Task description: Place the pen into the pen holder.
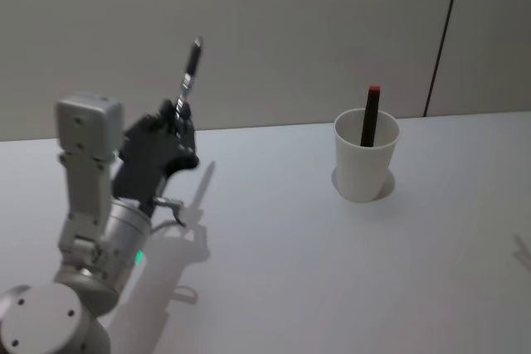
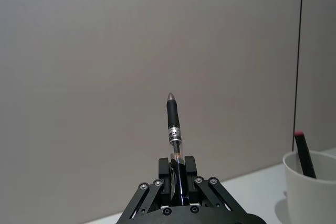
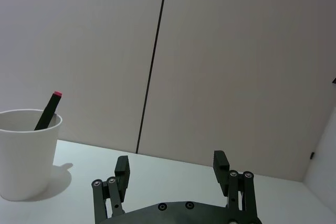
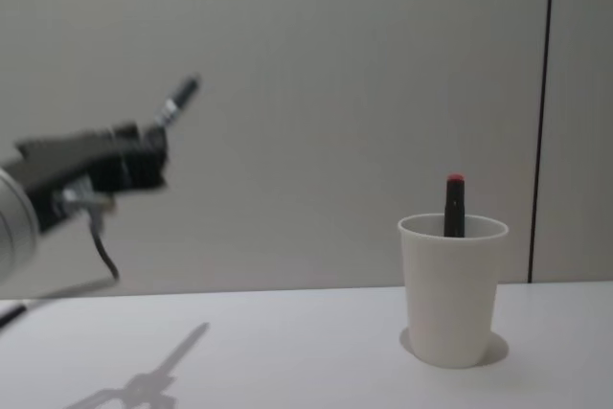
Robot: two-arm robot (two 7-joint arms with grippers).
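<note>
My left gripper (image 1: 177, 118) is raised above the left part of the white table and is shut on a dark pen (image 1: 190, 71), which points up and away from the fingers; the pen (image 2: 174, 129) also rises from the gripper (image 2: 177, 174) in the left wrist view, and the gripper (image 4: 144, 155) holds the pen (image 4: 178, 99) high at the left in the chest view. The white paper cup pen holder (image 1: 365, 163) stands upright to the right, apart from the gripper, with a black red-tipped pen (image 1: 370, 113) standing inside. My right gripper (image 3: 171, 167) is open with nothing between its fingers, right of the pen holder (image 3: 26, 153).
The white table (image 1: 332, 271) spreads around the cup with free room on all sides. A plain grey wall with a dark vertical seam (image 1: 444, 35) stands behind the table's far edge.
</note>
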